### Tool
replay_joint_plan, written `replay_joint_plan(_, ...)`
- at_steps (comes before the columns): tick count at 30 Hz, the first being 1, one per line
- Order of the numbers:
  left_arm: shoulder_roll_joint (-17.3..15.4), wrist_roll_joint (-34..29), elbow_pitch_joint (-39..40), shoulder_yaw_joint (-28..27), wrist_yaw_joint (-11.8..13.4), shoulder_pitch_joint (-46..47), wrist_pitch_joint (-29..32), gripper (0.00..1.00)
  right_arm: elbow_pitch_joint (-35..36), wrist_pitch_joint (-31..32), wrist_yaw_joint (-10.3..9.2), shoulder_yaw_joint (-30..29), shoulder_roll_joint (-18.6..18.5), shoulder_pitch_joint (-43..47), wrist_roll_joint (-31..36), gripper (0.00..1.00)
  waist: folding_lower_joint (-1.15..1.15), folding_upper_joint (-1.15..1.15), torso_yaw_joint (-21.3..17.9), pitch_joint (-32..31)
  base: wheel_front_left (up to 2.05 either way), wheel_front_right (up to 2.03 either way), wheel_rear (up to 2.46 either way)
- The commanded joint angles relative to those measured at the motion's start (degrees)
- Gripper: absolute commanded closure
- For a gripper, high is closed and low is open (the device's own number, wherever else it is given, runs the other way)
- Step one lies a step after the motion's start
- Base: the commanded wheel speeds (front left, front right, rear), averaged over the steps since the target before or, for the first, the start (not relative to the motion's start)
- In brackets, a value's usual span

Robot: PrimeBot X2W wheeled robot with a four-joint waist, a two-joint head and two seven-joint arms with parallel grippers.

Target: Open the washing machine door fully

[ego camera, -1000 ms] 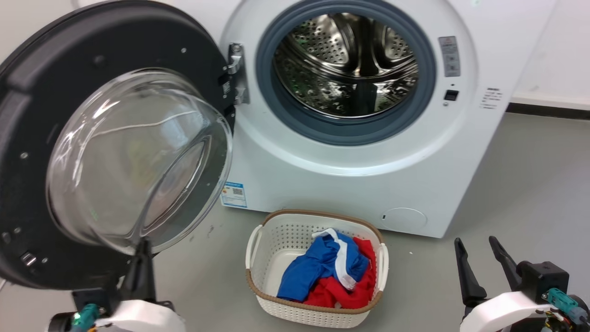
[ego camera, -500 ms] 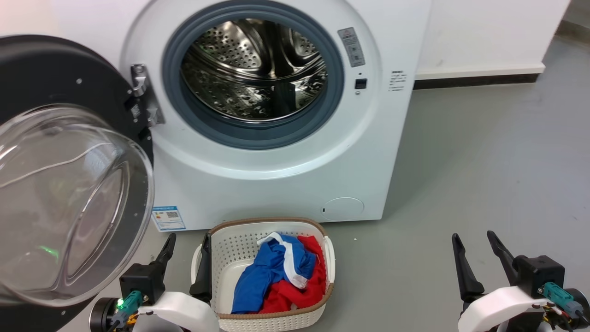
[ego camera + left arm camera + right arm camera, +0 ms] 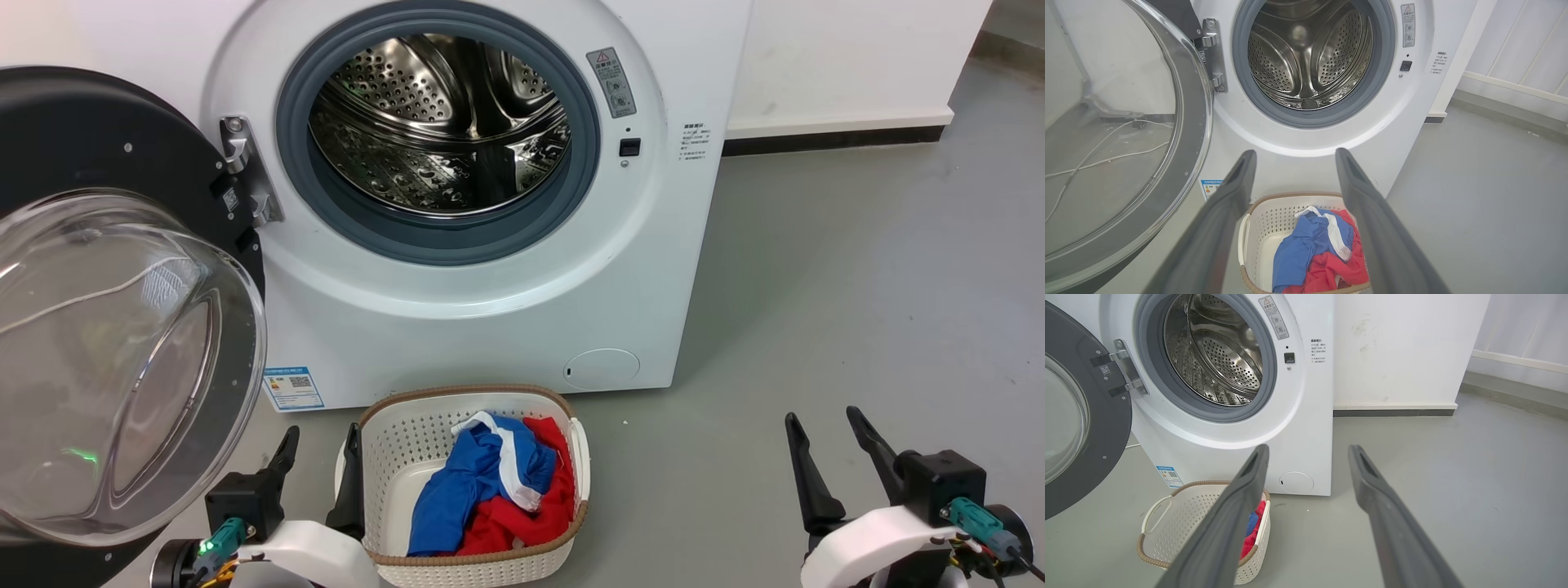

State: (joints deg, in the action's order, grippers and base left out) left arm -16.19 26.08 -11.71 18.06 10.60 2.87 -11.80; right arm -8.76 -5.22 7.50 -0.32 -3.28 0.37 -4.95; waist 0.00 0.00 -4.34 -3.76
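Letting go, your left gripper point(image 3: 321, 431) has left the washing machine door point(image 3: 106, 327), fingers spread and empty. Your right gripper point(image 3: 821, 415) is spread too. I think the door is fully open.

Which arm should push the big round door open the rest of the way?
Probably the left. The left claw is open and sits just beside the washing machine door, which swings out on that same side. The right claw is open too, but far off on the other side.

A laundry room: a front-loading washing machine point(image 3: 490, 343) on grey floor point(image 3: 857, 286), a basket point(image 3: 457, 393) of clothes point(image 3: 490, 498) before it.
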Motion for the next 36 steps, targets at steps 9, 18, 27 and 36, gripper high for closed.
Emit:
replay_joint_plan(9, 0.01, 0.39, -0.99, 0.11, 0.35, 0.63, -0.72, 0.0, -0.32, -0.51, -0.01, 0.46, -0.45, -0.22, -0.59, 0.0, 0.0, 0.0, 0.38, -0.14, 0.0, 0.0, 0.0)
replay_joint_plan(18, -0.37, 0.4, -0.98, 0.29, 0.46, 0.47, -1.13, 0.0, -0.36, -0.7, -0.01, 0.49, -0.36, 0.36, -0.7, 0.0, 0.0, 0.0, 0.34, -0.08, 0.0, 0.0, 0.0)
replay_joint_plan(27, 0.21, 0.58, -1.64, 0.42, 0.41, -0.51, -0.91, 1.0, -1.41, -0.47, 0.0, 0.35, -0.14, 0.45, -0.55, 1.0, 0.0, 0.0, 0.31, 0.01, 0.0, 0.0, 0.0)
replay_joint_plan(36, 1.74, 7.04, -2.12, -1.95, -1.36, -0.54, 0.99, 1.0, -2.65, 1.16, 0.0, -0.73, -0.06, -0.27, -8.95, 1.0, 0.0, 0.0, 0.54, 0.23, 0.0, 0.0, 0.0)
